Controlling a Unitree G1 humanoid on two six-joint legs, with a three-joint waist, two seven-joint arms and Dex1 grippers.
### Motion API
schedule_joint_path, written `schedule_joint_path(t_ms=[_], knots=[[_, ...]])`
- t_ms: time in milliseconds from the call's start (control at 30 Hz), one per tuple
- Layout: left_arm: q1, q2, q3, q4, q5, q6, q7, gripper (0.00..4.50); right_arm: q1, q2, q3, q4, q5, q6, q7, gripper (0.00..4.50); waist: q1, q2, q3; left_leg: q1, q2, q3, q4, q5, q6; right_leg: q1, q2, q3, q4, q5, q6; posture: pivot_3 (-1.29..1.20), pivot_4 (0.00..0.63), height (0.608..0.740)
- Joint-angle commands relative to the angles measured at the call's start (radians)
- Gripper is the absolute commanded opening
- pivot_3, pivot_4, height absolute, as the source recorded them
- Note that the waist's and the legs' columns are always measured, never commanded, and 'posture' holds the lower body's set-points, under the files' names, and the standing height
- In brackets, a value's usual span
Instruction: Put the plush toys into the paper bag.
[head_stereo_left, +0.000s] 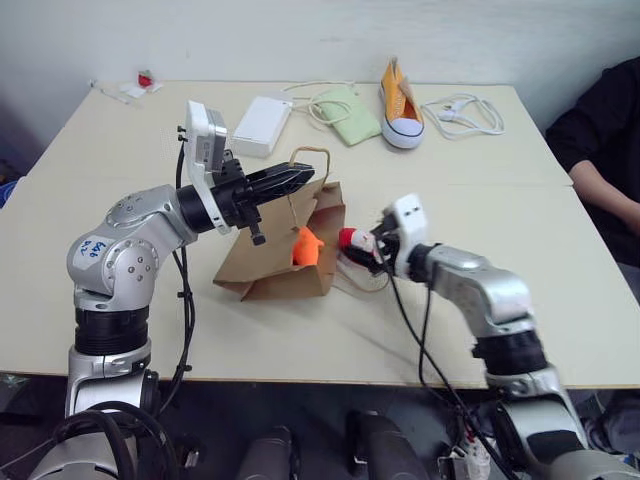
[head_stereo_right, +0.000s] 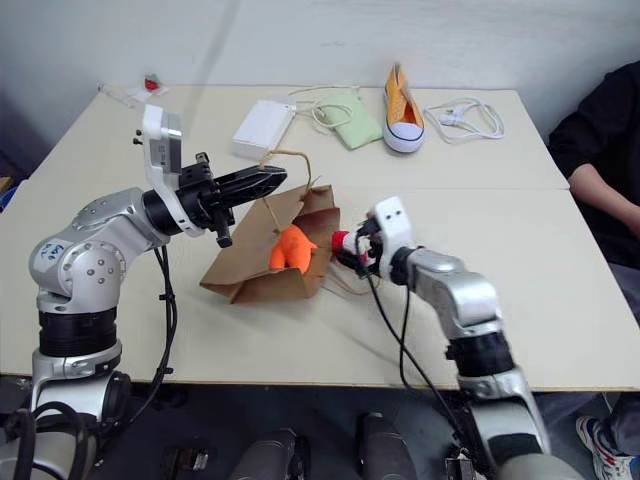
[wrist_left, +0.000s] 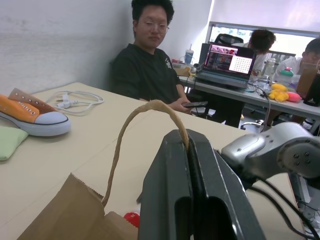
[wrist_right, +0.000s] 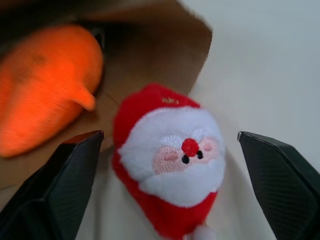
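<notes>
Left jaws (head_stereo_left: 300, 178) pinch the paper bag's (head_stereo_left: 270, 262) handle; right jaws (wrist_right: 165, 165), spread, flank the red toy (wrist_right: 170, 165), orange toy (head_stereo_left: 306, 246) at its nine o'clock.

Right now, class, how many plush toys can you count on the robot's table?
2. The orange plush lies in the mouth of the paper bag; the red Santa plush lies on the table just outside it, between the right gripper's open fingers.

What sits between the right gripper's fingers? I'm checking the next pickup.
The red Santa plush toy, lying at the paper bag mouth; right wrist view shows the fingers open, not touching.
</notes>
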Motion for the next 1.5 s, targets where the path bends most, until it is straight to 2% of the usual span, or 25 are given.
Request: schedule_joint_path(t_ms=[33,233,333,467,667,833,967,1200,1500], knots=[[-0.014,0.019,0.028,-0.004,-0.010,-0.008,-0.002,0.00,-0.050,0.050,-0.025,0.038,-0.026,-0.089,-0.016,3.16,-0.004,0.000,0.000,0.000,0.000,0.000,0.000,0.000,0.000,0.000,0.000,0.000,0.000,0.000,0.000,0.00,0.150,0.740],[0.008,0.025,0.039,-0.002,-0.006,-0.012,0.004,0.00,-0.056,0.060,-0.027,-0.024,-0.015,-0.070,0.037,1.06,-0.019,0.000,0.000,0.000,0.000,-0.001,0.000,0.000,0.000,0.000,0.000,-0.001,0.000,0.000,0.000,0.00,0.150,0.740],[0.014,0.023,0.037,-0.008,-0.007,-0.012,0.007,0.00,-0.049,0.051,-0.029,-0.054,-0.017,-0.061,0.050,0.41,-0.020,0.000,0.000,0.000,0.000,-0.001,0.000,0.000,0.000,0.000,0.000,-0.001,0.000,0.000,0.000,0.00,0.150,0.740],[0.017,0.024,0.035,-0.011,-0.008,-0.012,0.004,0.00,-0.056,0.044,-0.037,-0.123,0.020,-0.026,0.093,0.36,-0.019,0.000,0.000,0.000,0.000,-0.001,0.000,0.000,0.000,0.000,0.000,-0.001,0.000,0.000,0.000,0.00,0.150,0.740],[-0.006,0.015,0.010,-0.014,-0.012,-0.012,-0.012,0.00,-0.125,0.107,0.087,-0.067,-0.024,-0.040,0.158,0.36,-0.024,0.000,0.000,0.000,0.000,-0.001,0.000,0.000,0.000,0.000,0.000,-0.001,0.000,0.000,0.000,0.00,0.150,0.740],[-0.009,0.005,-0.015,0.004,0.017,-0.036,-0.022,0.00,-0.157,0.108,0.167,-0.056,0.000,-0.059,0.326,0.36,-0.020,0.000,0.000,0.000,0.000,-0.001,0.000,0.000,0.000,0.000,0.000,-0.001,0.001,0.000,0.000,0.00,0.150,0.740],[-0.011,-0.009,-0.019,0.015,0.025,-0.046,-0.011,0.00,-0.173,0.111,0.178,-0.026,-0.020,-0.126,0.390,0.36,-0.019,0.000,0.000,0.000,-0.001,-0.002,0.001,0.000,0.000,0.001,-0.001,-0.002,0.001,0.000,0.000,0.00,0.150,0.740],[0.001,-0.035,-0.007,-0.030,-0.004,-0.015,0.015,0.00,-0.231,0.199,0.180,0.207,-0.110,-0.304,0.370,0.36,-0.026,0.001,0.000,0.000,-0.001,-0.002,0.001,0.000,0.000,0.000,-0.001,-0.002,0.001,0.000,0.000,0.00,0.150,0.740],[0.001,-0.071,0.023,-0.068,-0.062,0.036,0.092,0.00,-0.249,0.290,0.202,0.361,-0.179,-0.416,0.378,0.36,-0.034,0.001,0.000,0.000,-0.001,-0.002,0.001,0.000,-0.001,0.000,0.000,-0.003,0.001,0.000,0.000,0.00,0.150,0.740]])
